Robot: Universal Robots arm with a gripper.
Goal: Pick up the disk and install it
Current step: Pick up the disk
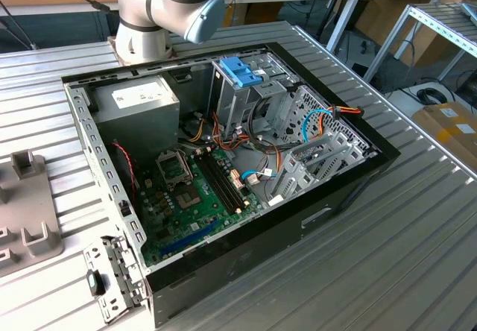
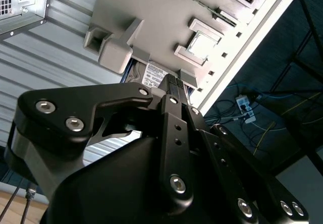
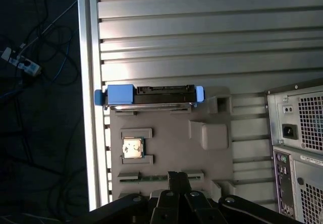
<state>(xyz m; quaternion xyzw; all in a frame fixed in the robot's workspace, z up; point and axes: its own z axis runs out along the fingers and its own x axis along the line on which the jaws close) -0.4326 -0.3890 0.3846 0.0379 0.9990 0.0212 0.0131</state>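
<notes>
The disk (image 3: 151, 94) stands on its long edge in a slot at the far side of the grey holder plate (image 3: 171, 133). It is out ahead of the jaws (image 3: 177, 176) and apart from them. The jaws look pressed together, with nothing held. Lowered like that, they would strike the disk's upper edge rather than straddle it. A grip set toward the blue carrier end (image 3: 119, 94) could cock the disk in its slot. The counter (image 3: 202, 32) ends just beside that end, so a knocked disk might fall off.
</notes>
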